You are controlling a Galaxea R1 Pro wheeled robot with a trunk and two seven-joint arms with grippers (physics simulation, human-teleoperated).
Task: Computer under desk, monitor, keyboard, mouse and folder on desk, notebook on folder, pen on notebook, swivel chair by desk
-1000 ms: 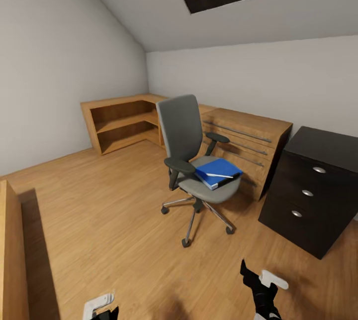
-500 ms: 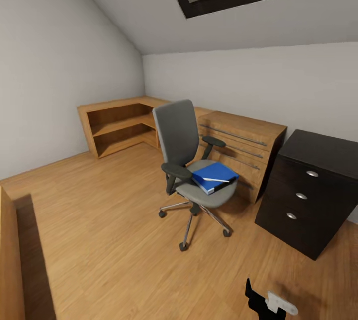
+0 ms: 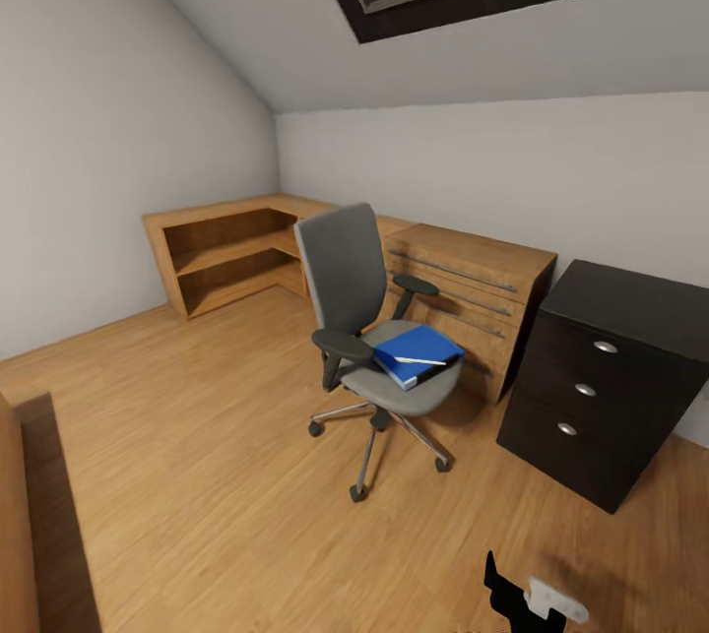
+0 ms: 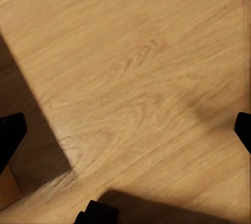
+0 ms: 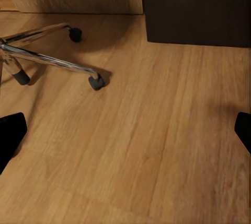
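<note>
A: Chair (image 3: pixel 379 338) with the folder (image 3: pixel 418 354) flat on its seat, and a thin white pen (image 3: pixel 421 361) lying on the folder. Where does it sit from the right tool (image 3: pixel 512 594)?

B: Well ahead of it and off to the left side, out on the wood floor (image 3: pixel 197 456). In the right wrist view the chrome legs (image 5: pixel 47 59) and two casters are ahead of the tool, apart from it.

A: And the black table (image 3: pixel 601 372)?

B: Ahead and to the right of the right tool, three drawers with round silver knobs (image 3: pixel 585 389). Its dark base (image 5: pixel 196 7) stands just beyond the bare floor in the right wrist view. The chair is near it but not touching.

A: State of the right tool?

B: Fingers wide apart, one black tip (image 5: pixel 10 135) at each edge of the wrist view, nothing between them.

A: The left tool (image 4: pixel 125 130)?

B: Same: fingers (image 4: pixel 10 138) spread wide over bare floor, holding nothing.

A: Anything behind the chair?

B: A light-wood chest (image 3: pixel 473 303) with bar handles, just beside the table, and a low corner shelf (image 3: pixel 222 254) along the wall
</note>
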